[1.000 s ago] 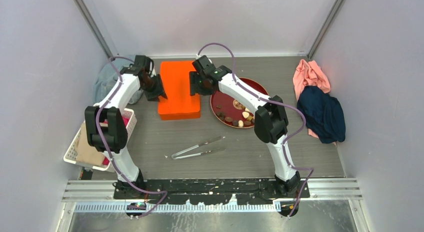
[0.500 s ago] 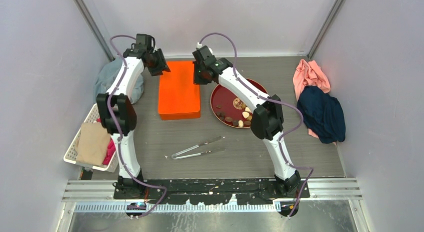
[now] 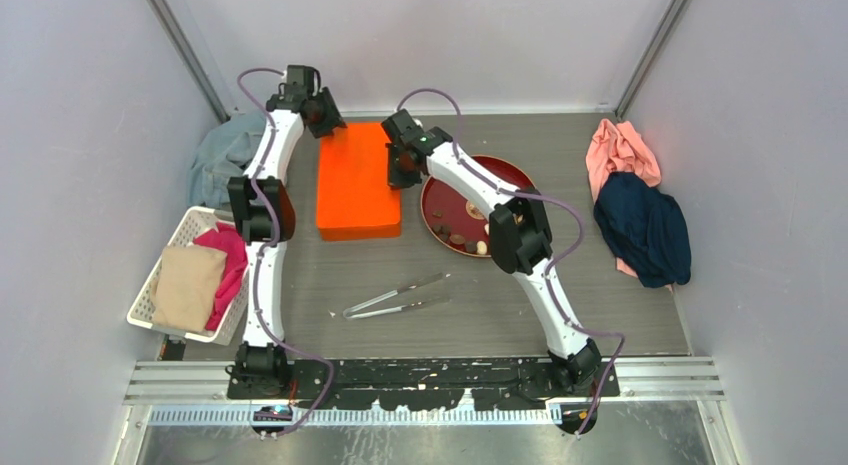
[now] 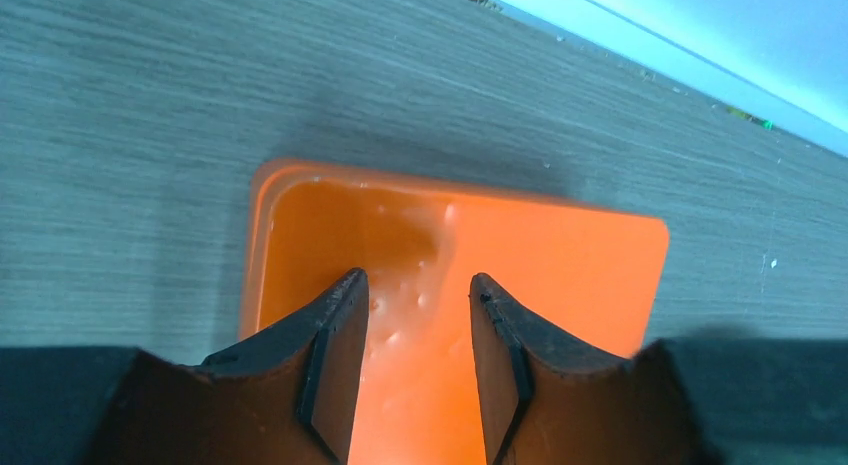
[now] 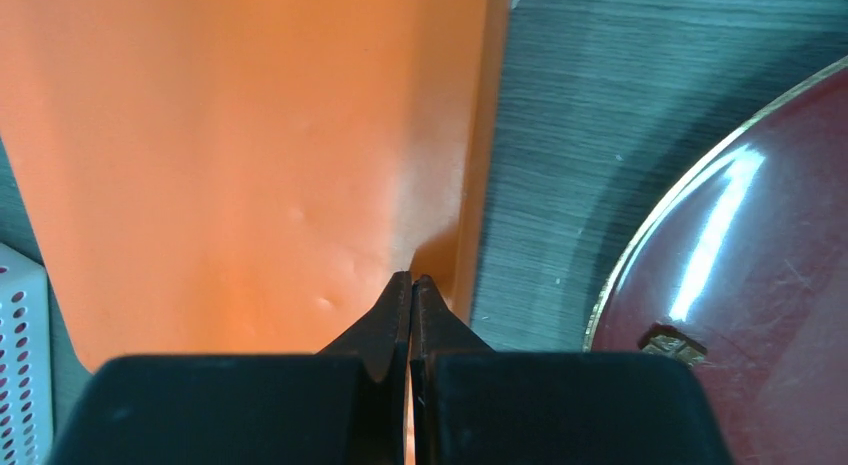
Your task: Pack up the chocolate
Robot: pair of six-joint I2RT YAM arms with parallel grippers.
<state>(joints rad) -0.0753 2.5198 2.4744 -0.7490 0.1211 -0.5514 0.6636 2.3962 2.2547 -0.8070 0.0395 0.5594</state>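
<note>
**Both pincers at the orange box, chocolate on the plate**

The right pincer [image 5: 411, 281] is pressed together, tips meeting with nothing seen between them, just inside the right-hand rim of the orange box [image 3: 357, 185]. Off to that pincer's right, just beside the box, sits the dark red plate [image 3: 448, 207]. And there's the chocolate [image 3: 478, 243]: a cluster of brown and pale pieces on the plate's near side, back toward the arm bases from those closed tips.

Over to the left pincer [image 4: 415, 280]: fingers apart, hanging over the box's far end, orange surface showing in the gap. Whether those tips touch the box is hard to call from here.

Behind both pincers, nearer the bases, metal tongs [image 3: 395, 297] lie flat on the desk [image 3: 300, 275], apart from box and plate.
</note>
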